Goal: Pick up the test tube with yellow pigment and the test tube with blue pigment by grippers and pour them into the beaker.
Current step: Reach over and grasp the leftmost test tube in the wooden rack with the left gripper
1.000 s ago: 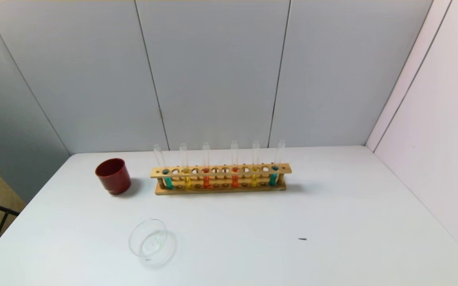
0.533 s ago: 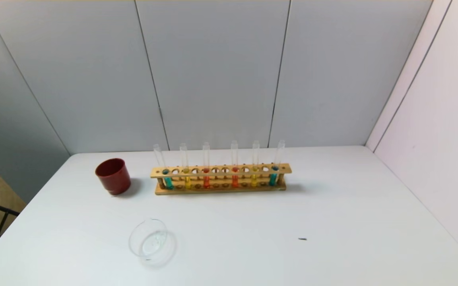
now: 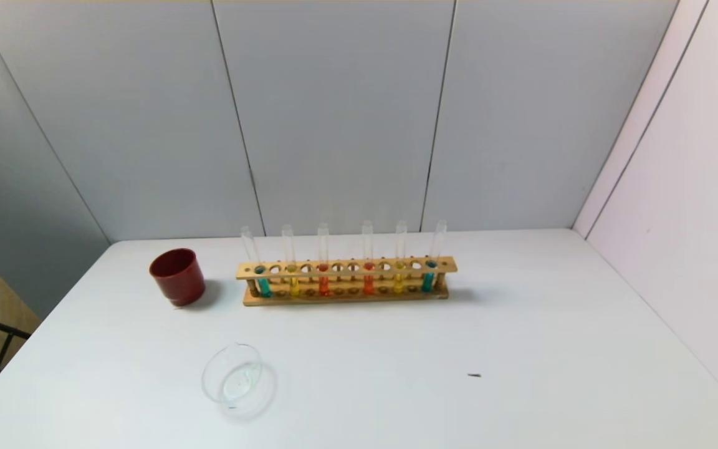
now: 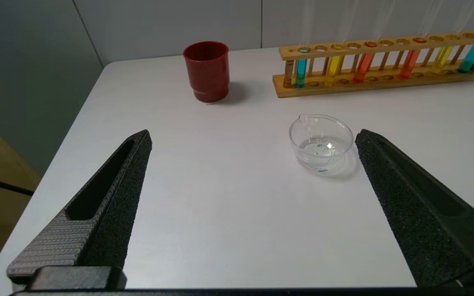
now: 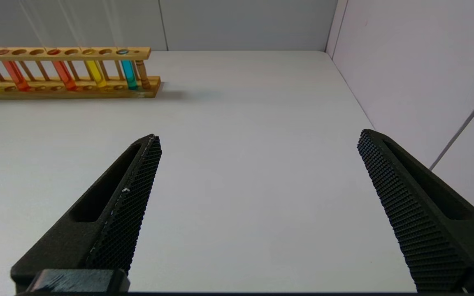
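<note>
Stood on a white table [image 3: 521, 324]: a wooden rack [image 3: 346, 280] toward the back, holding six upright tubes. Held, from the robot's left to right, a blue tube [image 3: 263, 285], a yellow tube [image 3: 294, 285], two orange-red tubes [image 3: 323, 284], another yellow [image 3: 398, 284] and another blue [image 3: 427, 282] at the right end. Sat just left of the rack, apart from it, a dark-red cup [image 3: 177, 276]. Rested nearer the robot, well in front of the rack's left end, the beaker [image 3: 233, 378], clear and upright, with its lip turned toward the rack in the left wrist view. Showed neither arm in the head view. Hovered well above the table's near-left part, the left gripper [image 4: 253, 137], spread wide and gripping nothing, with the beaker [image 4: 321, 142] just inside its right finger and the cup [image 4: 207, 70] and rack [image 4: 381, 61] farther off. Hung over the near-right part of the table, the right gripper [image 5: 257, 137], likewise spread wide with nothing between its fingers, well apart from the rack's right end [image 5: 64, 72], where the blue tube [image 5: 128, 74] and a yellow one [image 5: 96, 74] stood side by side.
</note>
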